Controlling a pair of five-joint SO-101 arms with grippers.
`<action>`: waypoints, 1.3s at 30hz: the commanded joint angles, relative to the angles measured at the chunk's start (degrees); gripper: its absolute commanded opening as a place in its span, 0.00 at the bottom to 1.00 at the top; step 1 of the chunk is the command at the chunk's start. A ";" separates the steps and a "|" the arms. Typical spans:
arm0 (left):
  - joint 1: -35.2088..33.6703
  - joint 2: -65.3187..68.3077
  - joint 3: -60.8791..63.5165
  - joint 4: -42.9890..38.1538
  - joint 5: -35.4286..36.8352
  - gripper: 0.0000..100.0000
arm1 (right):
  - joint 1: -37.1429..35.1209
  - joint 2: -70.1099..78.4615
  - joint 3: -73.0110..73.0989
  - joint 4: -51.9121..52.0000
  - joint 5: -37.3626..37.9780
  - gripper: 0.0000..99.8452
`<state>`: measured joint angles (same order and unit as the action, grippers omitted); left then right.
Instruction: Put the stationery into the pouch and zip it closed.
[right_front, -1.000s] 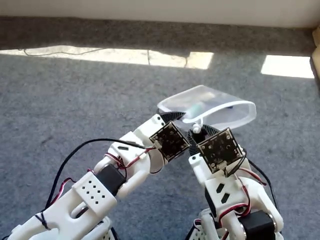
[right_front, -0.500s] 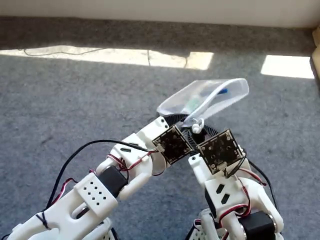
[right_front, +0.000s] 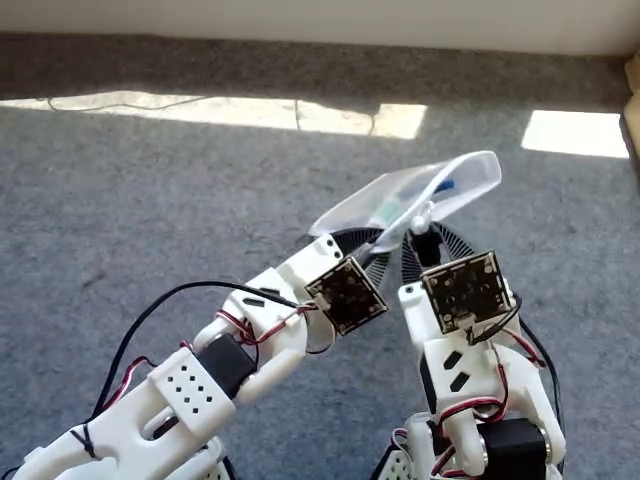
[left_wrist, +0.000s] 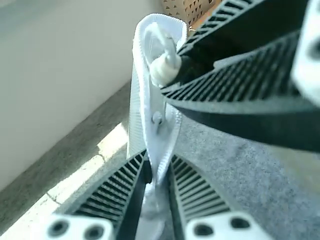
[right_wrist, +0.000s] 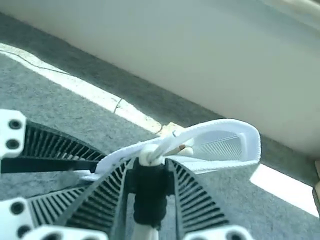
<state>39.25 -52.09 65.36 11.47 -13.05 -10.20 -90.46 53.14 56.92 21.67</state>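
The left gripper (left_wrist: 157, 172) is squeezed tight on the thin edge of the pouch (right_front: 425, 190). Just beside it, the right gripper (right_wrist: 150, 167) is pinched shut on the zipper pull (right_wrist: 150, 154), a little white knob on the pouch's top edge. The two grippers sit very near each other. The right one's black ribbed fingers (left_wrist: 240, 85) cross in front of the left wrist view.

The pouch is up in the air, off the floor. It sticks out past both grippers and tilts up and away from them. Inside it, beyond the fingertips, lies the stationery (right_front: 388, 210): a pale green thing close to the grippers and a small blue bit (right_front: 446, 184) farther off.

Under and past the grippers is grey carpet (right_front: 150, 200). Farther out are bright patches of sun (right_front: 575, 132), a thin cable (right_front: 110, 103), and then a pale wall (right_wrist: 150, 40).

The pouch is see-through but cloudy, so I cannot tell what the things inside are. From above, the square dark boards (right_front: 347, 293) on the wrists stop short of the near end of the pouch. I cannot tell how far the zipper is closed.
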 joint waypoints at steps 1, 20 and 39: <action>0.13 -1.36 -0.75 1.23 0.44 0.01 | 2.24 -1.10 -0.92 -4.00 0.35 0.01; 0.04 -22.02 1.01 20.22 0.44 0.01 | 6.64 -0.66 4.88 -14.02 0.35 0.01; -2.07 -23.08 0.66 22.86 -2.37 0.00 | 14.46 -0.66 9.01 -23.34 0.18 0.01</action>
<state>38.64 -73.89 66.51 31.87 -15.08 -1.23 -91.16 62.29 38.99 21.85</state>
